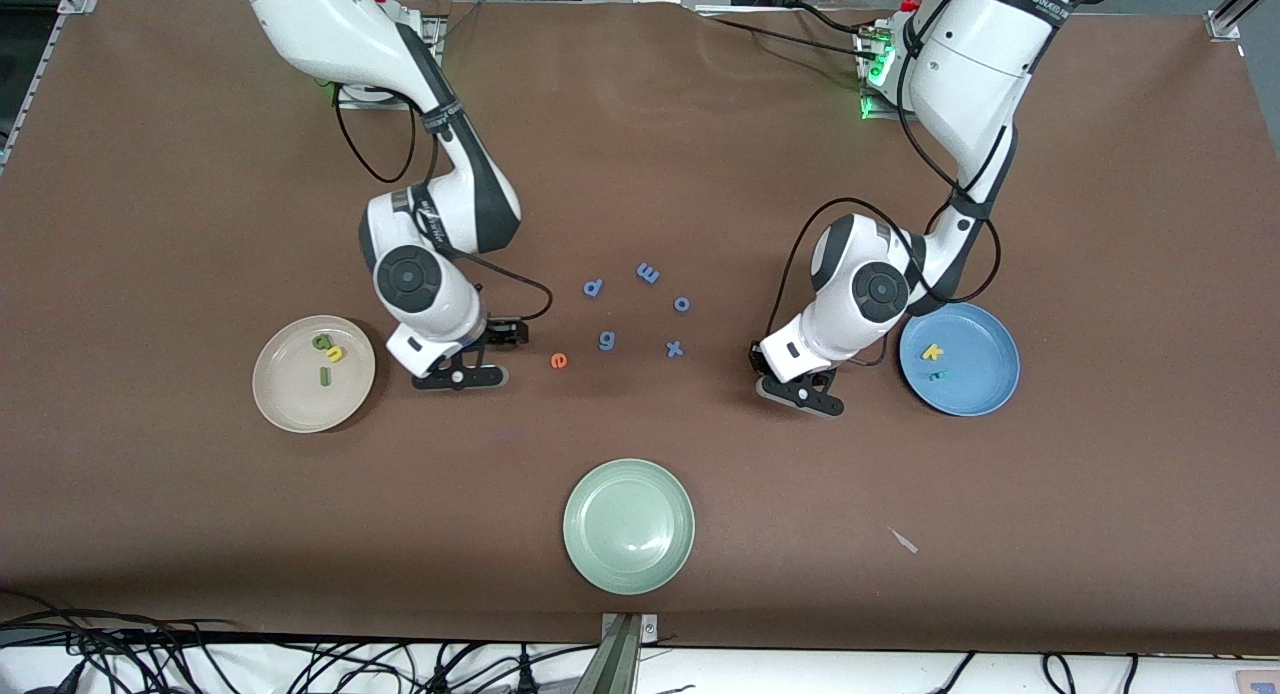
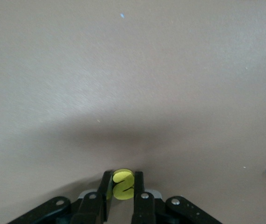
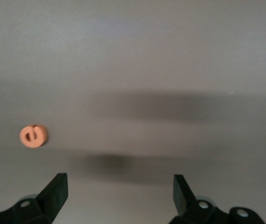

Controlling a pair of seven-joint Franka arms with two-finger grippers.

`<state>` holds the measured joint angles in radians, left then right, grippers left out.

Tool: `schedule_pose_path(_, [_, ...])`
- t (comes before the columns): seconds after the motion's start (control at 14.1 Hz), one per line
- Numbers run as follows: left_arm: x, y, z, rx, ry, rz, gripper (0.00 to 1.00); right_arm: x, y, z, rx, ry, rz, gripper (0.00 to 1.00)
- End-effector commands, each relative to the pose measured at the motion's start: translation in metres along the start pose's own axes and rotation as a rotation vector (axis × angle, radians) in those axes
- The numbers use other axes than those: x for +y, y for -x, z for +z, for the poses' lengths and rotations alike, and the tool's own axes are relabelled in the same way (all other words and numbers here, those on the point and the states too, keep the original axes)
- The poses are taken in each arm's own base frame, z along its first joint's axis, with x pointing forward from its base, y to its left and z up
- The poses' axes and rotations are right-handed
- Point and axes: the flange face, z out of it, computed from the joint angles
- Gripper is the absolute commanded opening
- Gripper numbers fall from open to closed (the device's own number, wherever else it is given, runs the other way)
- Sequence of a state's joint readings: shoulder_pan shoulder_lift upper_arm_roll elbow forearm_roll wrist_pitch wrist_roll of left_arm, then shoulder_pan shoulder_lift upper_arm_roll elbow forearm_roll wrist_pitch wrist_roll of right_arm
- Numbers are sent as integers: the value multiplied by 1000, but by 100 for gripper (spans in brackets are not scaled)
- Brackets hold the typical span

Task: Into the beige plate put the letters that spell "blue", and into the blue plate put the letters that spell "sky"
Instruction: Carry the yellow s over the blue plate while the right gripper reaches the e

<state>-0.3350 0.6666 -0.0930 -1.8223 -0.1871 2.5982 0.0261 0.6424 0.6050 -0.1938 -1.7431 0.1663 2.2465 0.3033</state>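
My left gripper is shut on the yellow s, held upright between its fingers. It hangs low over the table beside the blue plate, and the s is hidden under the left gripper in the front view. The blue plate holds the yellow k and the teal y. The beige plate holds the green b, the yellow u and the green l. My right gripper stands open between the beige plate and the orange e, with nothing between its fingers. The orange e lies flat on the table off to one side of the right gripper.
Periwinkle letters lie mid-table: p, m, o, g and x. A pale green plate sits nearer the front camera. A small scrap lies toward the left arm's end.
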Motion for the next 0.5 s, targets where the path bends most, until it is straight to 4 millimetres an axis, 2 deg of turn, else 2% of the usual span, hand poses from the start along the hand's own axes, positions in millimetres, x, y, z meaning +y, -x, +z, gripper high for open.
schedule_pose_path(0.0, [-43, 3, -63, -38, -45, 33, 10, -34, 0, 18, 36, -23, 35, 100])
schedule_pose_path(0.07, [-70, 9, -88, -68, -46, 45, 10, -42, 1, 23, 54, -27, 52, 100])
schedule_pose_path(0.21, [-122, 32, -127, -101, -44, 95, 10, -61, 1, 26, 60, -44, 44, 100])
schedule_pose_path(0.28, [-153, 48, -138, -108, -44, 115, 10, -67, 2, 29, 58, -49, 39, 100])
schedule_pose_path(0.43, [-213, 83, -148, -125, -39, 156, 9, -74, 1, 33, 70, -57, 42, 100])
